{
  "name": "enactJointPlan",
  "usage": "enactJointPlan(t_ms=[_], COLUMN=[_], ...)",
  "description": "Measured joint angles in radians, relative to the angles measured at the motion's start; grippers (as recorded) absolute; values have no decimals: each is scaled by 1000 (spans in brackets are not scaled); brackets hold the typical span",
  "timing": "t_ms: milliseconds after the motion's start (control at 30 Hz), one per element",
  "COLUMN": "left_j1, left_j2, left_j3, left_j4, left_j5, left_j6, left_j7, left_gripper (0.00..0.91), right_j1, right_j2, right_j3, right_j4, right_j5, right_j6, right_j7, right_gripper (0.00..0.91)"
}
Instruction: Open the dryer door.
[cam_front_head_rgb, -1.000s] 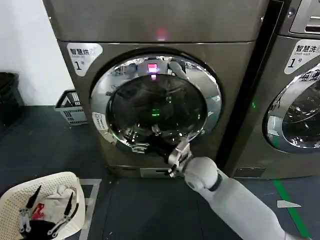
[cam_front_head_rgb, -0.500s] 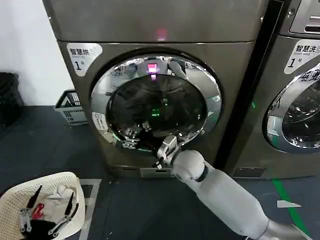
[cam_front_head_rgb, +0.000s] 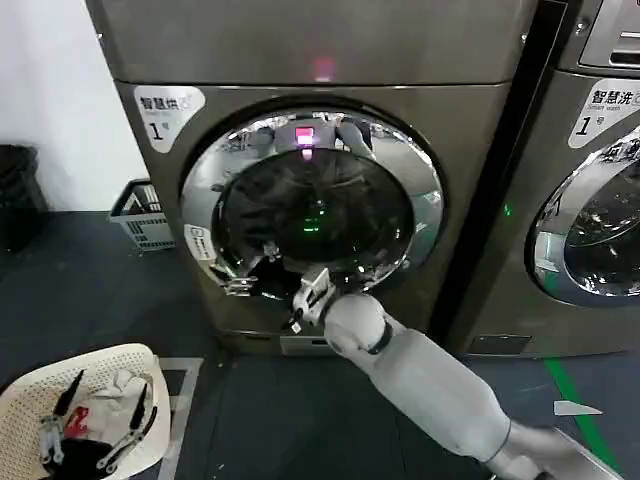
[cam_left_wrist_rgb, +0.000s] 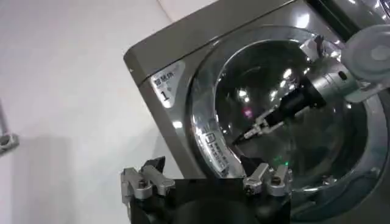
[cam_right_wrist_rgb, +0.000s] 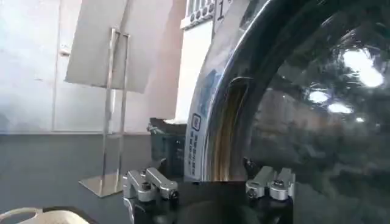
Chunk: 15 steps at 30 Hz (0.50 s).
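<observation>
The right gripper (cam_front_head_rgb: 262, 272) reached leftward across the dryer door (cam_front_head_rgb: 312, 205), fingers parted beside its left rim (cam_front_head_rgb: 200, 240). Nothing was grasped. The left gripper (cam_left_wrist_rgb: 206, 182) stood well back, spread and empty.

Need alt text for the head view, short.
The right arm reaches up to the dryer door, its pincer at the lower left of the chrome ring. The door looks shut against the machine. A white laundry basket with clothes sits on the floor at lower left.

dryer label (cam_front_head_rgb: 168, 108) — "1", neighbouring machine's label (cam_front_head_rgb: 603, 110) — "1"
</observation>
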Motion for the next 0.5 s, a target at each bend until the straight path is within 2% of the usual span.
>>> enactJointPlan(t_ms=[500], left_j1=[3], left_j2=[-1], left_j3=[-1], left_j4=[-4], left_j5=[1], left_j6=[-2], left_j7=[0], left_gripper=[907], right_j1=[54], right_j2=[72], right_j3=[-38], right_j4=[-106], right_j5=[-2], right_j6=[13], right_j7=[-30], right_gripper=[907])
